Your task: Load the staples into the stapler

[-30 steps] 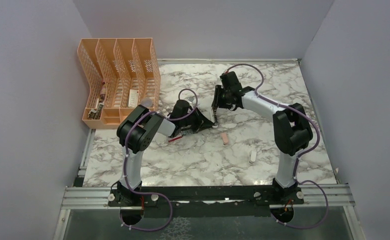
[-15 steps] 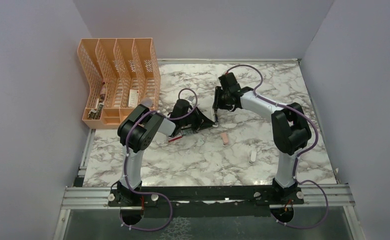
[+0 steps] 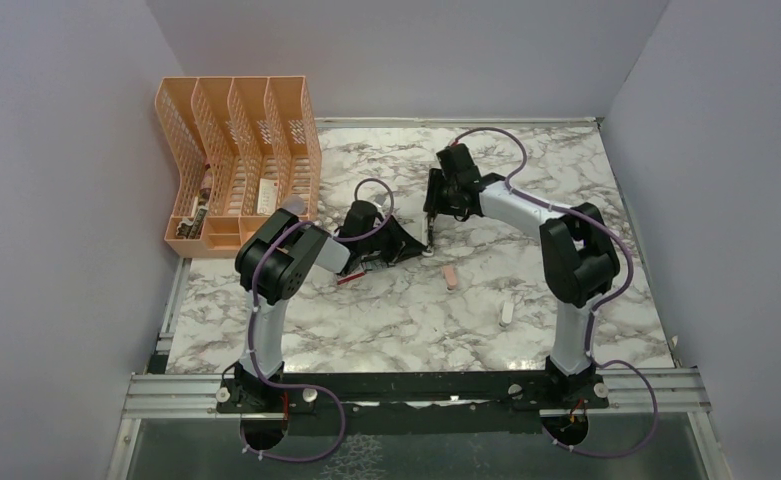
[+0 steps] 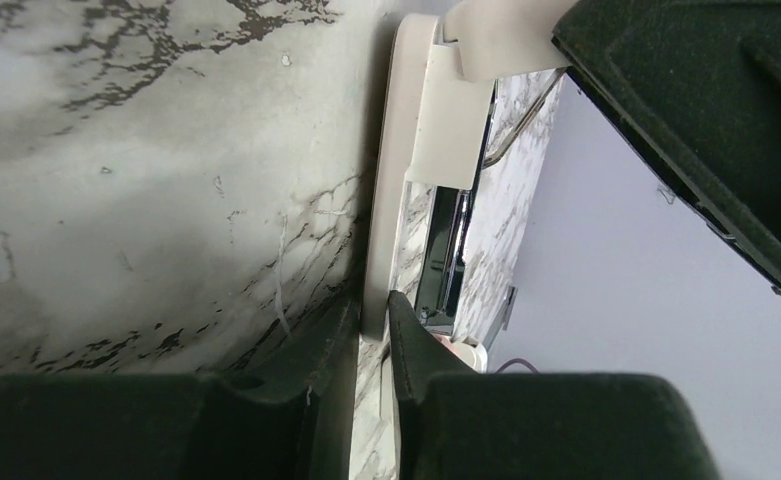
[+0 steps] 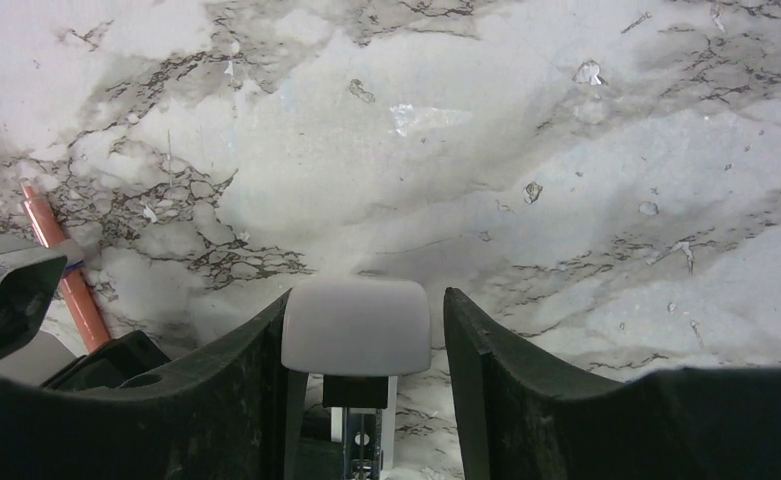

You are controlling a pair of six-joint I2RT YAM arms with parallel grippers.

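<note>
Though between right fingers (image 5: 506, 400), stapler (image 5: 356, 325) against one (other apart).

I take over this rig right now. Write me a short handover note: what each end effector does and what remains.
Left end effector: shut on one end of the stapler.
Right end effector: open, fingers either side of its other end.
Staples: seen in no view.
Done: stapler gripped.
To do: cannot tell whether it is loaded; check, load staples, close it.
</note>
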